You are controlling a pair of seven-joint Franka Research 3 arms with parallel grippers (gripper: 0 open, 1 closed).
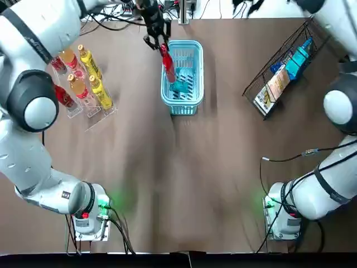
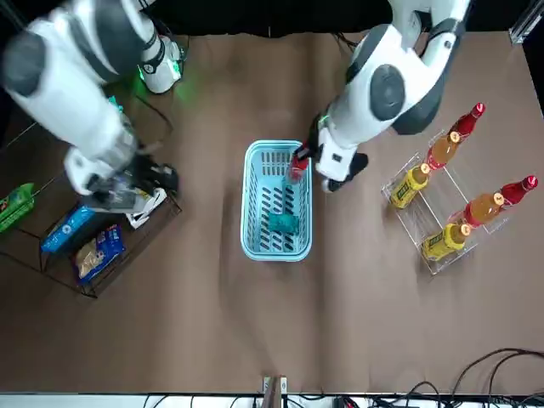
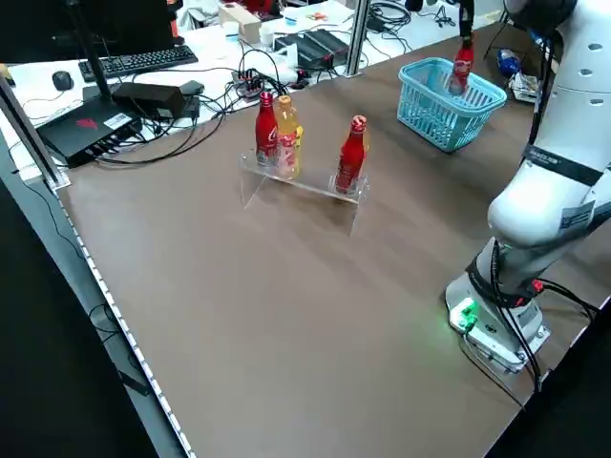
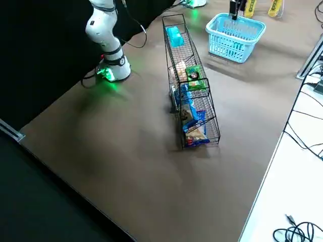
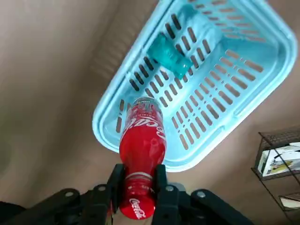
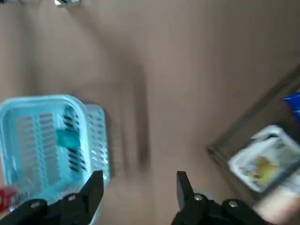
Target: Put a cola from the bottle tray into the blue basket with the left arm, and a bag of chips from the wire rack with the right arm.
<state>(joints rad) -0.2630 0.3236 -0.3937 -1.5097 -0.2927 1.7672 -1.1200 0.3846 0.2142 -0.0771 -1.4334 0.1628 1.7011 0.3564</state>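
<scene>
Left end effector (image 5: 138,182): clamped on the upper end of 1 cola bottle (image 5: 142,140), held over the blue basket's (image 5: 107,139) rim. Right end effector (image 6: 138,186): fingers spread, empty, beside the wire rack (image 1: 262,72).

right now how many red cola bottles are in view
3. Cola one and cola two stand in the bottle tray. Cola three hangs in the left gripper, jaws shut, above the blue basket's edge.

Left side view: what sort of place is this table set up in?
Probably a robotics lab or test bench, not a shop: a keyboard and loose cables sit on the desk beside the brown table, and the bottle tray and wire rack look like staged props.
</scene>
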